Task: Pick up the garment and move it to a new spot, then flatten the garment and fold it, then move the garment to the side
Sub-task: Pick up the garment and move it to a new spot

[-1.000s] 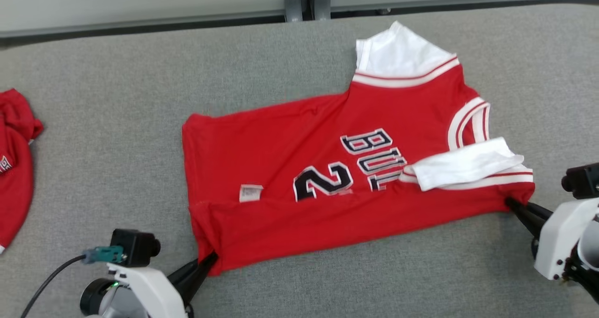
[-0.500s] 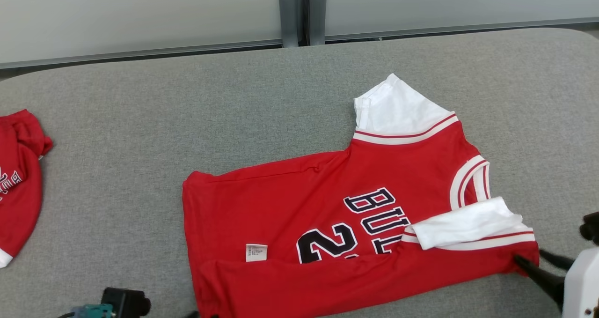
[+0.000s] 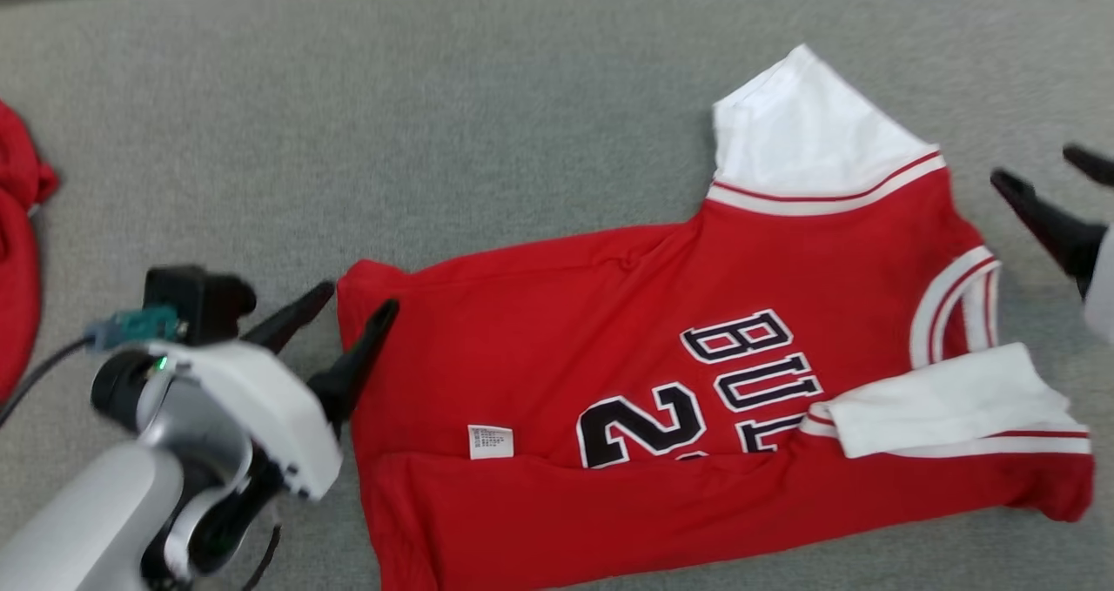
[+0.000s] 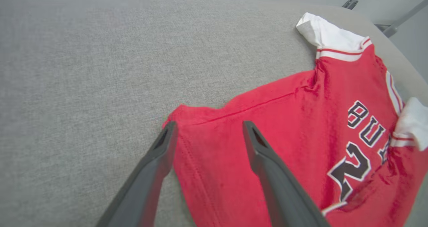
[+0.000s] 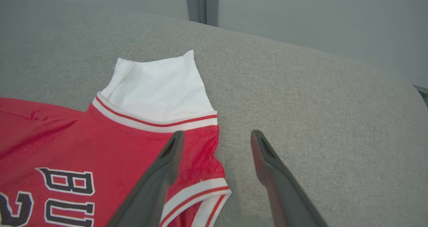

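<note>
The garment point(image 3: 661, 330) is a red jersey with white sleeves and black lettering. It lies flat on the grey table point(image 3: 435, 95), its near long edge folded up over the front. My left gripper point(image 3: 359, 297) is open, with its fingers straddling the garment's point(image 4: 301, 120) far left hem corner, as the left wrist view shows for the gripper point(image 4: 210, 123). My right gripper point(image 3: 1033, 162) is open beside the far right shoulder. In the right wrist view the gripper point(image 5: 218, 132) has one finger over the red shoulder of the garment point(image 5: 100, 136) and the other over bare table.
A second red garment point(image 3: 17, 251) lies at the table's left edge. A cable point(image 3: 43, 373) trails from the left wrist camera. Grey posts point(image 5: 200, 3) stand behind the table's far edge, and bare table stretches beyond the jersey.
Both grippers have opened and let go of the near corners. Each has moved to a far corner of the jersey. The head camera has also shifted.
</note>
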Controlling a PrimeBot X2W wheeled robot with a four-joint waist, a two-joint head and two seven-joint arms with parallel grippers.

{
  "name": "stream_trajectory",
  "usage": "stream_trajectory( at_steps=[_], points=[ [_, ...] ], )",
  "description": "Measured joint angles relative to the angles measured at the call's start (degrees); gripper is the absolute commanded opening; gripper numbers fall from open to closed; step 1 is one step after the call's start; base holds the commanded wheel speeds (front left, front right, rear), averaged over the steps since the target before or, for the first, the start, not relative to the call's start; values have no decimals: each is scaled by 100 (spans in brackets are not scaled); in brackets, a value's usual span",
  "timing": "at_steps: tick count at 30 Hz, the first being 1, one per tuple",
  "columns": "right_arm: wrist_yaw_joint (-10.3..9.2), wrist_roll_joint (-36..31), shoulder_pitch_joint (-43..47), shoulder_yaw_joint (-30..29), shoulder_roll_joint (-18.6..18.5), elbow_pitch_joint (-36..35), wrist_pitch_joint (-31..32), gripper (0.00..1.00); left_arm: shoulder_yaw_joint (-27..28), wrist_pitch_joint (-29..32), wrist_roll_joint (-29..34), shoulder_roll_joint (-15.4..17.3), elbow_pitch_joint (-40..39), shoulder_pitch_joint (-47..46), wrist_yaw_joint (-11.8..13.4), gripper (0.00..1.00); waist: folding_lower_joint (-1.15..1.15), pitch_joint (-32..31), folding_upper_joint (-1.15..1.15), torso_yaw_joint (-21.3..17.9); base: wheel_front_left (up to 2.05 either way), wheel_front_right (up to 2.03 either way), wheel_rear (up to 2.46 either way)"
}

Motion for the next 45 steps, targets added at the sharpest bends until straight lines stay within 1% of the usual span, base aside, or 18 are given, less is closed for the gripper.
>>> stream_trajectory(
  at_steps=[3, 4, 9, 15, 21, 22, 23, 24, 28, 32, 34, 37, 40, 43, 45],
  points=[
    [0, -345, -832, 259, 172, 428, 154, 100, -137, 158, 121, -297, 333, -687, -156, 100, 0, 343, 0, 114, 0, 0, 0],
    [0, -468, -1292, 386, 299, 770, 170, 100, -269, 268, 218, -438, 553, -1044, -272, 100, 0, 556, 0, 210, 0, 0, 0],
    [0, -734, -2105, 703, 571, 1656, 26, 100, -535, 458, 425, -644, 920, -1568, -534, 100, 1, 927, 0, 525, 0, 0, 0],
    [1, -906, -2618, 972, 737, 2517, -277, 100, -681, 571, 454, -725, 996, -1807, -777, 100, 1, 1112, 0, 838, 0, 0, 0],
    [1, -934, -2916, 1238, 771, 3033, -519, 100, -757, 762, 338, -713, 956, -1861, -915, 100, 1, 1136, 0, 887, 0, 0, 0],
    [1, -933, -2958, 1272, 801, 3104, -568, 100, -762, 773, 332, -706, 969, -1871, -925, 48, 1, 1141, 0, 878, 0, 0, 0],
    [1, -923, -3003, 1292, 835, 3193, -610, 63, -764, 788, 323, -706, 982, -1876, -939, 19, 1, 1146, 0, 865, 0, 0, 0],
    [1, -914, -3034, 1358, 851, 3239, -634, 0, -762, 789, 292, -714, 1000, -1880, -946, 0, 1, 1150, 0, 852, 0, 0, 0],
    [2, -715, -3079, 1540, 938, 3360, -1105, 0, -735, 691, 264, -791, 1121, -1936, -991, 0, 1, 1147, 0, 793, 0, 0, 0],
    [1, -850, -3247, 1306, 932, 3773, -1844, 0, -620, 456, 261, -821, 1293, -1941, -947, 0, 0, 1077, 0, 714, 0, 0, 0],
    [1, -846, -3268, 1284, 989, 3934, -2011, 0, -550, 352, 258, -801, 1383, -1935, -938, 0, 1, 986, 0, 675, 0, 0, 0],
    [2, -720, -3258, 1360, 1034, 3975, -2256, 0, -481, 260, 246, -738, 1448, -1859, -896, 0, 0, 806, 0, 603, 0, 0, 0],
    [1, -468, -3091, 1464, 1024, 3816, -2505, 0, -453, 183, 180, -704, 1461, -1687, -879, 0, 1, 596, 0, 511, 0, 0, 0],
    [1, -199, -2674, 1564, 933, 3438, -2815, 0, -448, 46, 157, -678, 1412, -1477, -835, 0, 1, 373, 0, 403, 0, 0, 0],
    [1, -32, -2291, 1574, 804, 3127, -2994, 0, -436, -73, 140, -666, 1288, -1260, -783, 0, 1, 217, 0, 327, 0, 0, 0]
  ],
)
